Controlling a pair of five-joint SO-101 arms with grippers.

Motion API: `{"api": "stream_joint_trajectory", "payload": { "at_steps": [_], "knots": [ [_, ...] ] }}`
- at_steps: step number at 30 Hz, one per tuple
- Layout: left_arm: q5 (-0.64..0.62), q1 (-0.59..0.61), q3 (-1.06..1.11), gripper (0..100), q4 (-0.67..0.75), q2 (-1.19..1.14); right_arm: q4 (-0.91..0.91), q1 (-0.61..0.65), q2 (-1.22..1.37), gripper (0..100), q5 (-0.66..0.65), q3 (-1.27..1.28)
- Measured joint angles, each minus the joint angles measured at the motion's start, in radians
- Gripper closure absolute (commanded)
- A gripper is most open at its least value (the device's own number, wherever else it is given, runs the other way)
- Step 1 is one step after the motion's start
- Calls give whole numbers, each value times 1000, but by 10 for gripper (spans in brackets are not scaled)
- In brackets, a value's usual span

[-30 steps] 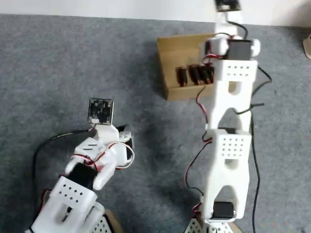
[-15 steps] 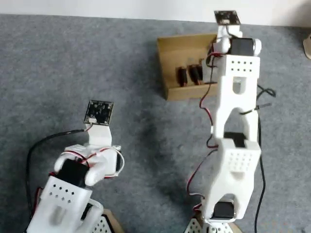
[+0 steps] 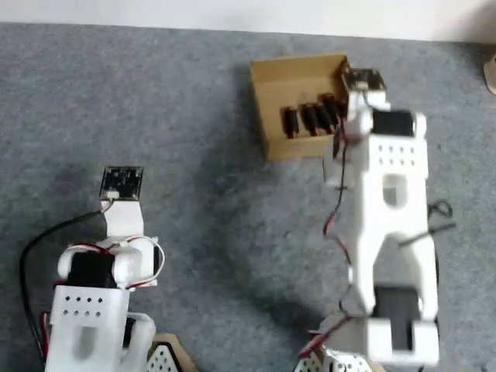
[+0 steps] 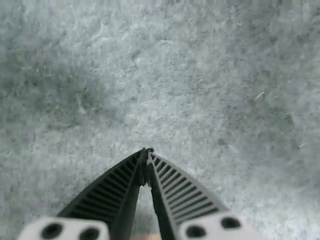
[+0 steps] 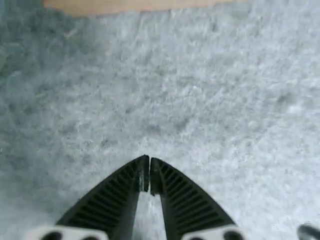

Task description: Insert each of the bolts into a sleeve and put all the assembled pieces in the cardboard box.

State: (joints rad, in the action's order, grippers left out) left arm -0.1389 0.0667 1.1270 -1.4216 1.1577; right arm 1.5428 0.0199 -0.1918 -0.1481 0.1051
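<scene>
High view, cardboard box: The cardboard box [image 3: 260, 108] is sitting open on the grey carpet [image 3: 170, 101], toward the far side of the table.
High view, assembled pieces: The assembled pieces [image 3: 310, 118] are lying inside the box, side by side in a row along its near wall. I cannot tell their exact number, as my own wrist is covering the row's right end.
High view, right arm: My right arm [image 3: 391, 194] is stretching up alongside the box, its wrist hanging just off the box's near right corner.
High view, left arm: My left arm [image 3: 101, 271] is standing well apart from the box, off to its left and nearer the arm bases.
Left wrist view, left gripper: My left gripper [image 4: 146, 152] is hovering over grey carpet. I am pressing its fingers together tip to tip.
Right wrist view, right gripper: My right gripper [image 5: 149, 161] is hanging over grey carpet near the box. I am holding its fingers drawn in to a hairline slit, the tips all but meeting.
Right wrist view, cardboard box: A tan strip of the box [image 5: 140, 6] is showing beyond my fingertips, apart from them.
</scene>
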Motion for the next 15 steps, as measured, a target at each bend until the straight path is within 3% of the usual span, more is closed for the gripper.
{"api": "stream_joint_trajectory", "payload": {
  "at_steps": [6, 15],
  "knots": [
    [8, 92, 0, 993, -29, 44, -121, 0, -327, 995, 0, 391],
    [87, 199, 6, 993, -48, 321, -201, 0, -660, 995, 0, 675]
  ]
}}
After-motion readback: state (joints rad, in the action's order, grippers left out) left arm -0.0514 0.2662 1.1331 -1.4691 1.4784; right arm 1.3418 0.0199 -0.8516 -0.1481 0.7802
